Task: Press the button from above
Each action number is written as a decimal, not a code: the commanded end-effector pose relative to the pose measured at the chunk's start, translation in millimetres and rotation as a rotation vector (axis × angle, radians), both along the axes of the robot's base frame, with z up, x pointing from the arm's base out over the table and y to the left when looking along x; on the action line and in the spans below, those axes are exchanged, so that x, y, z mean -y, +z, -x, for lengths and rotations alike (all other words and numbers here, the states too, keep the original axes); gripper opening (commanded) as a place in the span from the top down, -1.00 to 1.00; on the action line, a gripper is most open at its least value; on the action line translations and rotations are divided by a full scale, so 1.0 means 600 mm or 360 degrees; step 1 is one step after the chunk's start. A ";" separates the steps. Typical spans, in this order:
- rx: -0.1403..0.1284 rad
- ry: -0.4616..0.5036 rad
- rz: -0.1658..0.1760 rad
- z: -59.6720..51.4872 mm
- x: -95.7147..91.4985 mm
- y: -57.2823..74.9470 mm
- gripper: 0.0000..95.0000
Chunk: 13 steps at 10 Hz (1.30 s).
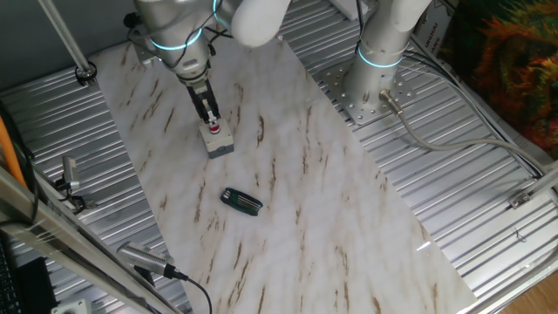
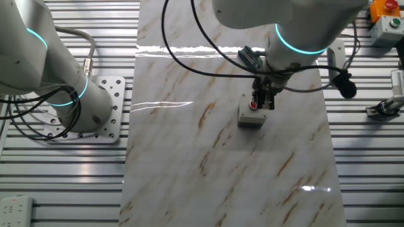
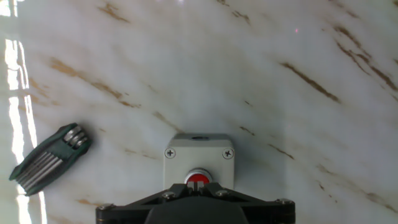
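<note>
The button [image 1: 215, 132] is a small round red cap on a white-and-grey square box [image 1: 220, 144] standing on the marble sheet. It also shows in the other fixed view [image 2: 253, 106] and in the hand view [image 3: 198, 178], half hidden under the fingers. My gripper [image 1: 212, 121] points straight down over the button, its fingertips [image 3: 193, 183] shut against each other and right at the red cap. I cannot tell whether they press it. The gripper also shows in the other fixed view [image 2: 261, 101].
A dark folding hex-key set [image 1: 241, 201] lies on the marble nearer the front and shows in the hand view [image 3: 48, 159]. A second arm's base [image 1: 381, 54] stands on the ribbed metal table [image 1: 488, 218]. A control box [image 2: 385, 16] sits at one corner.
</note>
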<state>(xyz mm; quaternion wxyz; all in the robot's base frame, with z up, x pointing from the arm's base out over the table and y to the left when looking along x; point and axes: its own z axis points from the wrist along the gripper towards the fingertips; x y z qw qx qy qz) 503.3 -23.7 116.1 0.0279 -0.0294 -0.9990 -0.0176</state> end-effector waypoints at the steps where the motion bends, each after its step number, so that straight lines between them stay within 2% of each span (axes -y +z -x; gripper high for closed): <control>1: 0.0035 0.0006 0.0011 0.000 0.001 -0.007 1.00; 4: 0.0079 -0.0001 0.0025 0.000 0.001 -0.020 1.00; 8: 0.0085 0.0002 0.0025 0.000 0.000 -0.030 1.00; 10: 0.0116 0.0002 0.0025 0.000 0.000 -0.040 1.00; 11: 0.0031 -0.0006 0.0021 0.000 0.000 -0.040 1.00; 12: 0.0020 0.0014 0.0062 0.000 0.000 -0.043 1.00; 13: 0.0174 0.0012 0.0010 0.001 -0.001 -0.052 1.00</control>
